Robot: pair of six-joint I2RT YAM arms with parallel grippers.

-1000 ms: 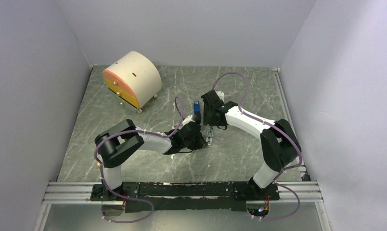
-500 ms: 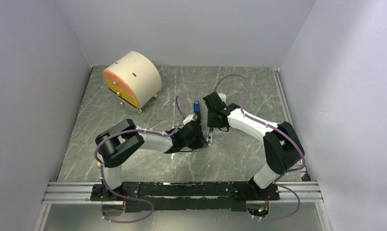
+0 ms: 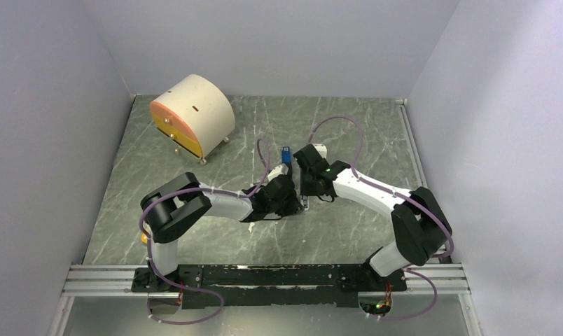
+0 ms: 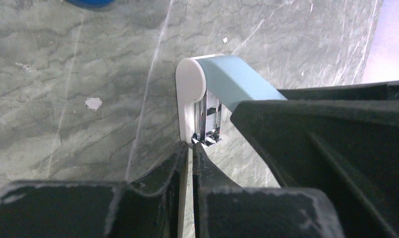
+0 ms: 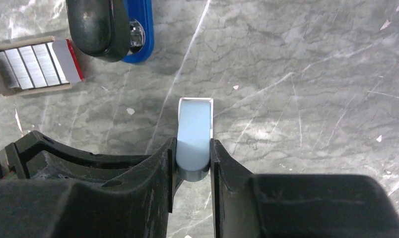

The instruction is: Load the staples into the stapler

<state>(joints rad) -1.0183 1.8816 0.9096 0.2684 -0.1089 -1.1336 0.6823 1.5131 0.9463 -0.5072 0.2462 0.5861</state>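
Note:
The right wrist view shows my right gripper [image 5: 193, 148] shut on the near end of a short light-blue and white oblong piece [image 5: 194, 126] on the table. My left gripper [image 4: 192, 148] is shut, and its tips touch the chrome metal part under that piece [image 4: 227, 79]. The stapler [image 5: 137, 29], bright blue with a black part, pokes in at the top left of the right wrist view. It also shows in the top view as the stapler [image 3: 286, 155], beyond both grippers. The staples [image 5: 31, 64] lie as silvery strips in a small open red-and-white box beside it.
A cream drum-shaped container with an orange face [image 3: 192, 115] stands at the back left of the grey marbled table [image 3: 349, 231]. Both arms meet at the middle of the table. Walls close in the left, back and right sides.
My right gripper has come nearer, and its jaws have closed on the light-blue piece. The left gripper has stayed shut in place.

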